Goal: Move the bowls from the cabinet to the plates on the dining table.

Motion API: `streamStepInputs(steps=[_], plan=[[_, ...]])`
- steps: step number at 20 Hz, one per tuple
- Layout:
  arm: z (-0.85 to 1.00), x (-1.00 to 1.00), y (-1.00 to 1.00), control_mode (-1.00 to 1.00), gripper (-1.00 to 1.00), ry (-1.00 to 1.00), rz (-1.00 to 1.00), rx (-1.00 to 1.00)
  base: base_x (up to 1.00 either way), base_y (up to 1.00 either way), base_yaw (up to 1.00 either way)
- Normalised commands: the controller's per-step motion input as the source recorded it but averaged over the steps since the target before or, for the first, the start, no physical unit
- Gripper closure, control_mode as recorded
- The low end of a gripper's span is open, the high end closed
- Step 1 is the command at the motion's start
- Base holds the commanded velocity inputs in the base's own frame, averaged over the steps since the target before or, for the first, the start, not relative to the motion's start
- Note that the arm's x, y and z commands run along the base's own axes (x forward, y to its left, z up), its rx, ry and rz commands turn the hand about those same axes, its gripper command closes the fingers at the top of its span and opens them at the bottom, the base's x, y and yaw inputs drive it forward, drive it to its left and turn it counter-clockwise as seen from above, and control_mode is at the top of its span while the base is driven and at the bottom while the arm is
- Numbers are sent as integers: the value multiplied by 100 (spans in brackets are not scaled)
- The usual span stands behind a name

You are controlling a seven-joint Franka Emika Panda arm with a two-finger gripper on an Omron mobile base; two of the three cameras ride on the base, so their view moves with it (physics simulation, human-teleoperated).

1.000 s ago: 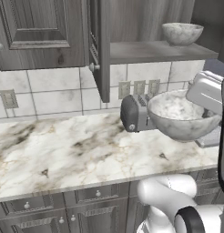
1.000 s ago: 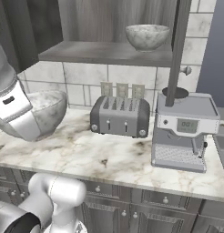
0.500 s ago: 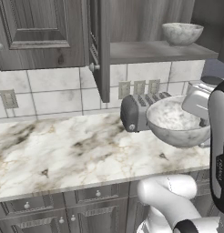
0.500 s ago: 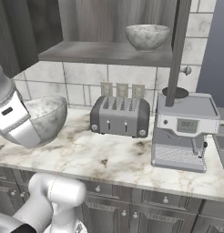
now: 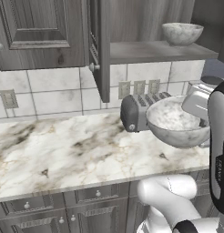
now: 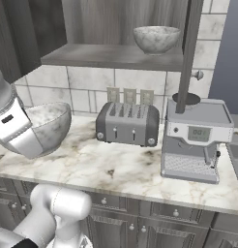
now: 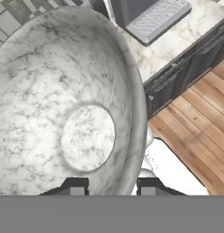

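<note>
Left base view: round mottled grey-white stone bowl (image 5: 177,124) held tilted above the marble surface (image 5: 77,150), just right of the grey toaster (image 5: 134,111); second stone bowl (image 5: 182,32) on the open dark cabinet's shelf (image 5: 155,51). Right base view: carried bowl at near left, left of toaster. Hand view: pincer (image 7: 111,187) pinching the bowl's rim.

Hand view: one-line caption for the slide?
Gripper shut on the rim of a marble bowl, above wood floor.

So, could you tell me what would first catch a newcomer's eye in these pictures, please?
First, the marble bowl held up over the counter's front edge, its rim pinched in the robot's hand, close in front of the toaster. Next, the second bowl, upright on the shelf of the open cabinet above. The coffee machine stands on the counter beside the toaster.
</note>
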Motion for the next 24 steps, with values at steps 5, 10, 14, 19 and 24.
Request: streamStepInputs(steps=[5,10,14,19,24], plan=[[0,0,0,-100,100,0,0,0,0,0,0],[0,0,0,-100,100,0,0,0,0,0,0],[0,0,0,-100,100,0,0,0,0,0,0],[0,0,0,-100,100,0,0,0,0,0,0],[0,0,0,100,100,0,0,0,-67,0,0]])
